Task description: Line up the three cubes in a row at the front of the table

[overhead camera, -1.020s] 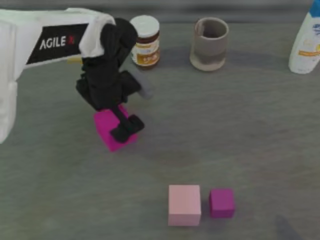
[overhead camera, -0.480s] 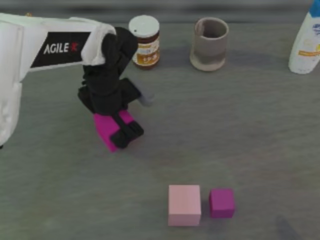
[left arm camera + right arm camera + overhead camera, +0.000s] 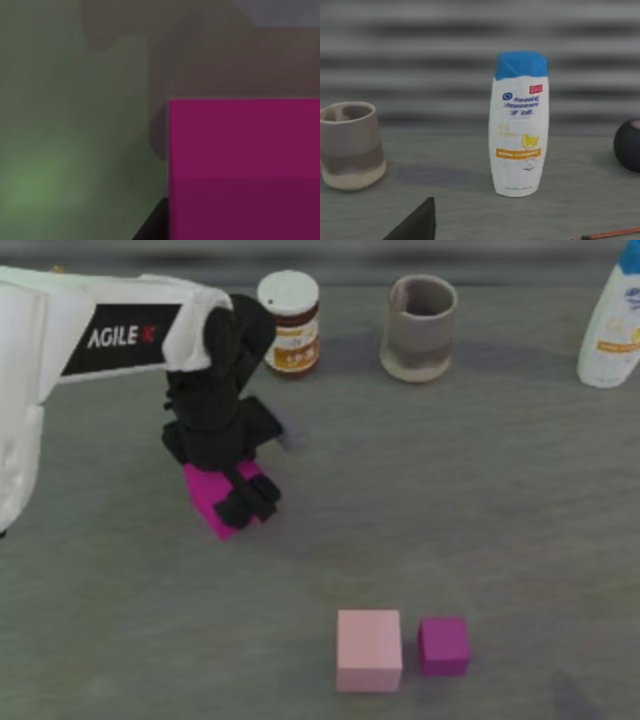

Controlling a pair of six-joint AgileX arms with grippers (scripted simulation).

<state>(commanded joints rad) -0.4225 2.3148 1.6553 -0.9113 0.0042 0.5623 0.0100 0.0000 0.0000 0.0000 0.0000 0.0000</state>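
The larger bright magenta cube (image 3: 203, 496) lies on the grey table (image 3: 500, 500) at the left middle. My left gripper (image 3: 236, 496) reaches down onto it and is shut on it; one dark fingertip (image 3: 152, 225) presses against the cube's side (image 3: 245, 165) in the left wrist view. The pale pink cube (image 3: 369, 650) and the small purple-magenta cube (image 3: 443, 646) sit side by side near the front edge, a narrow gap between them. My right arm is outside the top view; a dark part of my right gripper (image 3: 417, 225) shows in its wrist view.
Along the back edge stand a brown jar with a white lid (image 3: 290, 322), a grey-brown cup (image 3: 420, 327) and a white shampoo bottle with a blue cap (image 3: 612, 320). A dark round object (image 3: 627, 145) sits beside the bottle (image 3: 519, 125).
My left gripper has sunk a little around the bright magenta cube and shifted slightly left with it. The two front cubes have not moved.
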